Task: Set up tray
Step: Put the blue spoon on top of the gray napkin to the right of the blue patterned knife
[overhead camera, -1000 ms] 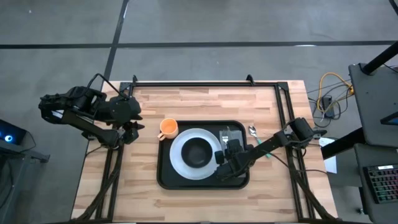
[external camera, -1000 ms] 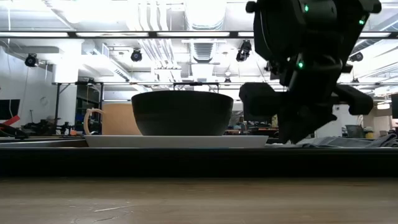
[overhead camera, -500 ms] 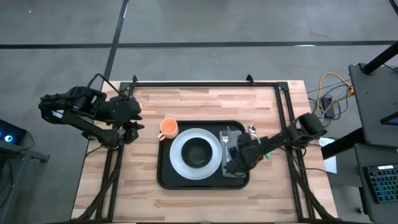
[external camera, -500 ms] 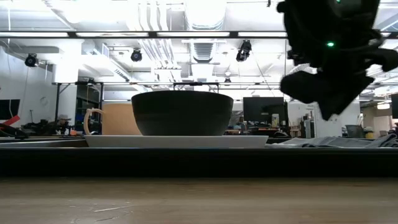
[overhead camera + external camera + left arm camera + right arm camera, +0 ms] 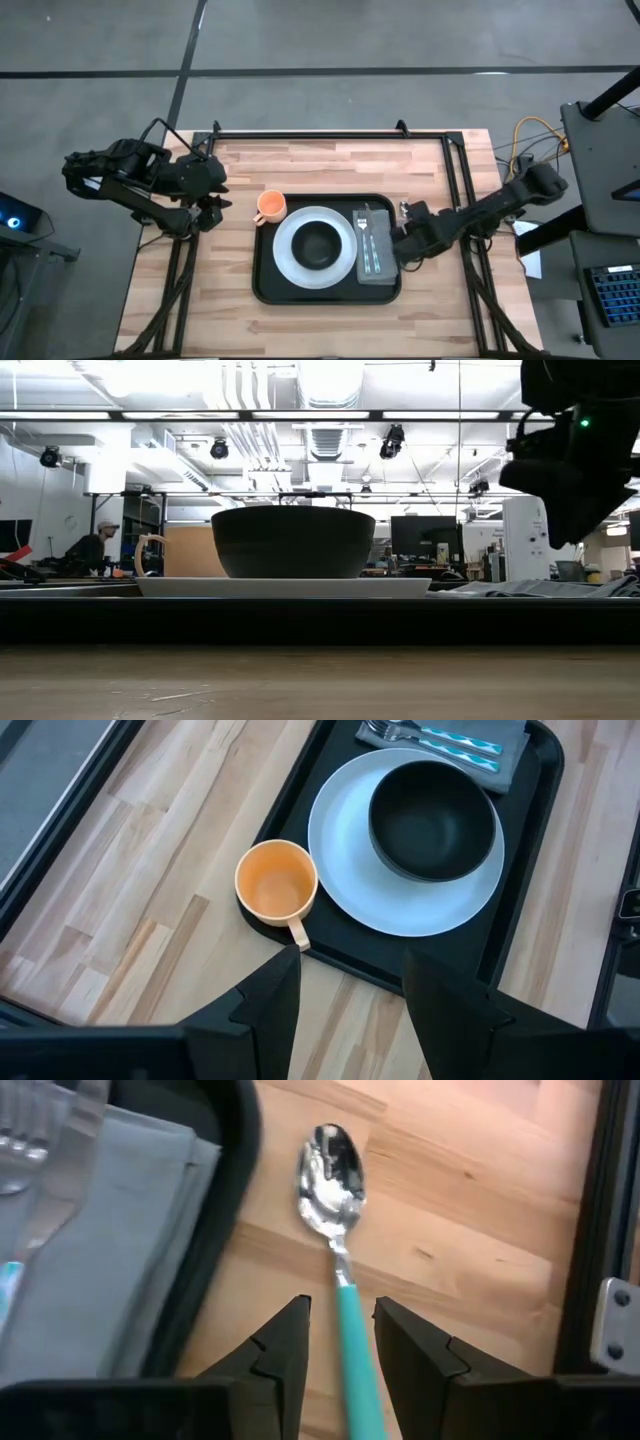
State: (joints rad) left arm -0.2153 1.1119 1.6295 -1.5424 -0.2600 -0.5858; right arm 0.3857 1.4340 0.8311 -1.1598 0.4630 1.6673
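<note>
The black tray (image 5: 262,285) holds a white plate (image 5: 290,262) with a black bowl (image 5: 318,241) on it. A grey napkin (image 5: 385,268) lies in the tray's right part, and a fork and a second teal-handled piece (image 5: 372,250) lie on it. An orange cup (image 5: 270,206) stands at the tray's far left corner. A teal-handled spoon (image 5: 335,1190) lies on the wood right of the tray. My right gripper (image 5: 340,1350) hovers open above the spoon's handle. My left gripper (image 5: 350,1005) hangs open, high over the table's left part.
A black metal frame (image 5: 455,170) runs along the table's far and right edges, close to the spoon. Bare wood (image 5: 330,165) lies between the tray and the far edge. A person (image 5: 88,550) sits far off in the room behind.
My right gripper has drawn back from over the napkin's near part toward the table's right edge and has risen. It now stands past the tray's right rim. The napkin and the cutlery on it lie uncovered.
</note>
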